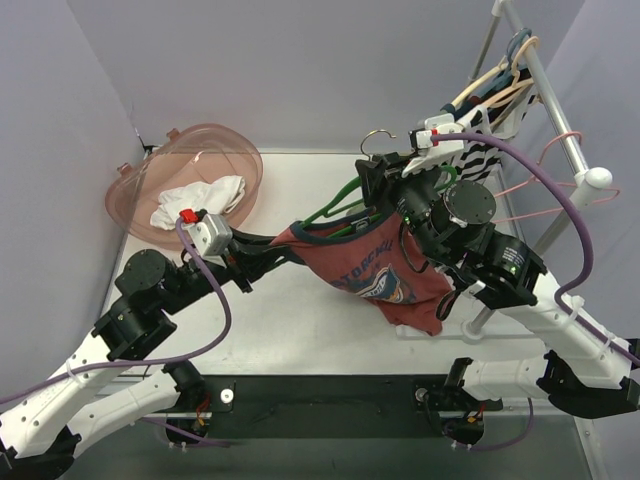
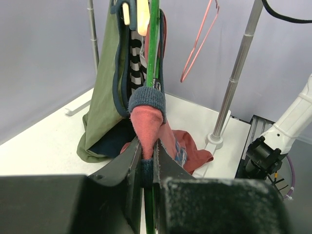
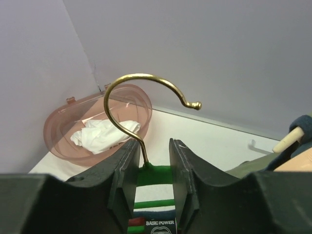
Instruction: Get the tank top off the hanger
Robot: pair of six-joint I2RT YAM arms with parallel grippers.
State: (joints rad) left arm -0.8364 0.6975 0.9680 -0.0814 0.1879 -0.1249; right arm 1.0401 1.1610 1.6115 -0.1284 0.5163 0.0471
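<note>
Right gripper [image 3: 152,151] clamps the hanger [image 3: 152,176]; only its wrist view shows the label [image 3: 160,223] "BASIC POWER". Left gripper [image 2: 147,150] pinches the tank top [image 2: 146,122].

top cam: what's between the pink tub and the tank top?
The left pincer and its wrist camera, shut on the tank top strap; bare table beside them. Seen in the top external view.

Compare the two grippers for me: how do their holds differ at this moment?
The left gripper pinches the red tank top by its strap; the right gripper clamps the green hanger just below its brass hook. The left gripper's jaws sit almost together on thin cloth; the right gripper's stand wider around the hanger's neck. Both are shut on something.
</note>
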